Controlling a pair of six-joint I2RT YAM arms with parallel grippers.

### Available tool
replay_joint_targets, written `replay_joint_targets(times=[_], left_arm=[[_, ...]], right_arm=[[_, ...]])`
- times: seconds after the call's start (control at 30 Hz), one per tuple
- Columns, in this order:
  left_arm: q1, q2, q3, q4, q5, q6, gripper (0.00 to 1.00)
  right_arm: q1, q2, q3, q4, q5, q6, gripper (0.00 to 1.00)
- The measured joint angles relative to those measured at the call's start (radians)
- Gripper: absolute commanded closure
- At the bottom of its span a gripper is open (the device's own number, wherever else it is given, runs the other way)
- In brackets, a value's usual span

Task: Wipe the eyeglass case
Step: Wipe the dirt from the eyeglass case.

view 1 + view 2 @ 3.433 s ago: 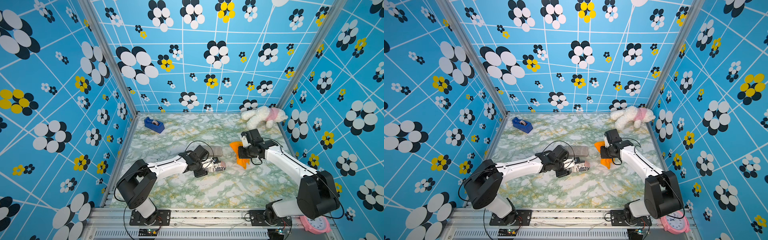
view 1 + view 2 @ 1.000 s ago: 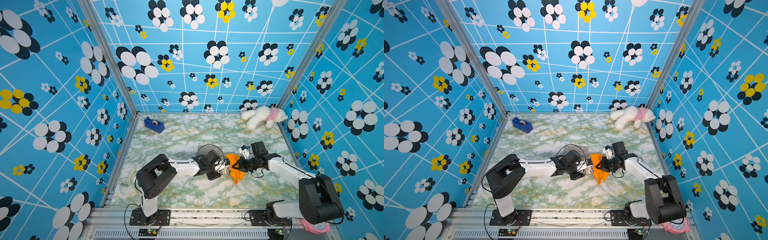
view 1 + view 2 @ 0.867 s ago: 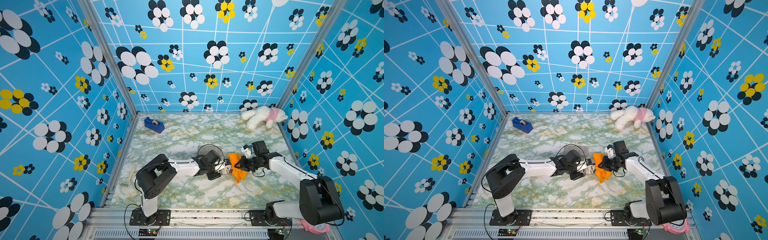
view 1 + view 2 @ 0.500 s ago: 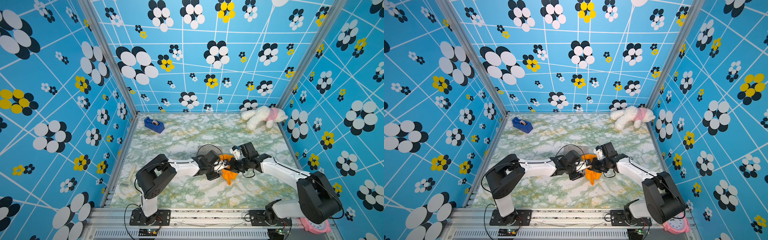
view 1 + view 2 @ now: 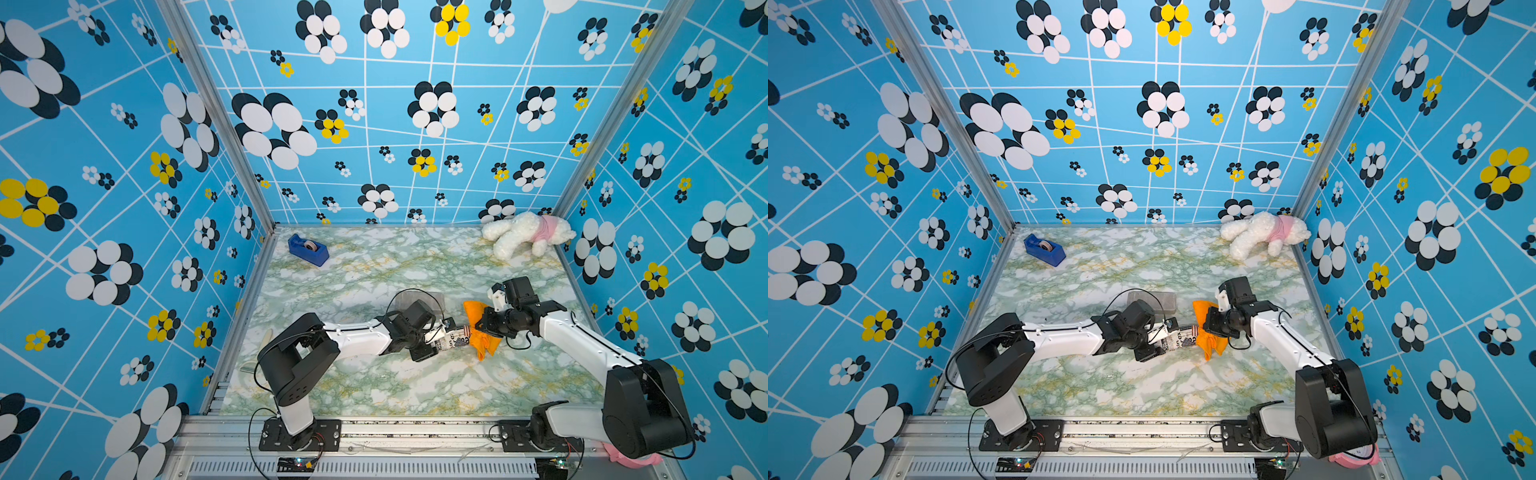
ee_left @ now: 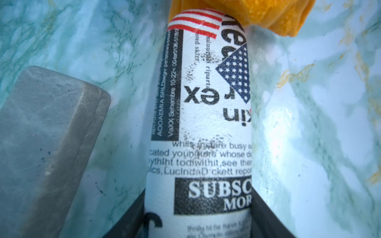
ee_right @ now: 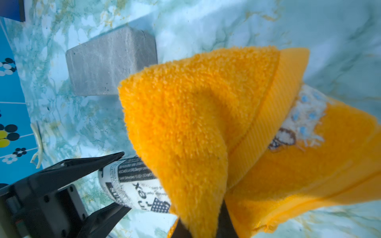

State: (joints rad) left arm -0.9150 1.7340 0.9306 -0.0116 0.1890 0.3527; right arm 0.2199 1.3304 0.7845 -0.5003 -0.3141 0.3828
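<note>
The eyeglass case (image 5: 452, 337) (image 5: 1177, 337), white with newspaper print and a flag motif, lies just above the marble table in both top views. My left gripper (image 5: 436, 340) (image 5: 1160, 340) is shut on its near end; in the left wrist view the black fingers (image 6: 266, 218) clamp both sides of the case (image 6: 206, 103). My right gripper (image 5: 488, 328) (image 5: 1210, 326) is shut on an orange cloth (image 5: 478, 336) (image 5: 1209, 332). The cloth (image 7: 206, 123) drapes over the case's far end (image 7: 134, 185) and hides it.
A grey box (image 5: 415, 300) (image 7: 109, 68) lies just behind the left gripper. A blue tape dispenser (image 5: 307, 248) sits at the back left, a white plush toy (image 5: 525, 232) at the back right. A thin white utensil (image 5: 266, 337) lies by the left wall.
The right gripper drew the orange cloth left along the case toward the left gripper, then back right to the case's far end. The left gripper held the case and moved it a little to the right.
</note>
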Motion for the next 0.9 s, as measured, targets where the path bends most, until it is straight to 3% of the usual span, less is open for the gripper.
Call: replay_joint_targets(times=[0.17, 0.43, 0.6, 0.9], left_arm=[[0.015, -0.010, 0.000, -0.019, 0.023, -0.020, 0.76], [0.052, -0.010, 0.002, -0.090, 0.072, -0.082, 0.76], [0.067, -0.010, 0.003, -0.098, 0.099, -0.113, 0.77], [0.076, -0.008, 0.061, -0.114, 0.172, -0.217, 0.77]], right_arm=[[0.000, -0.027, 0.058, -0.039, 0.025, -0.025, 1.00], [0.000, -0.227, 0.077, -0.171, 0.045, -0.066, 1.00], [0.007, -0.270, 0.056, -0.198, 0.038, -0.062, 1.00], [0.201, -0.226, -0.073, -0.071, -0.038, 0.108, 1.00]])
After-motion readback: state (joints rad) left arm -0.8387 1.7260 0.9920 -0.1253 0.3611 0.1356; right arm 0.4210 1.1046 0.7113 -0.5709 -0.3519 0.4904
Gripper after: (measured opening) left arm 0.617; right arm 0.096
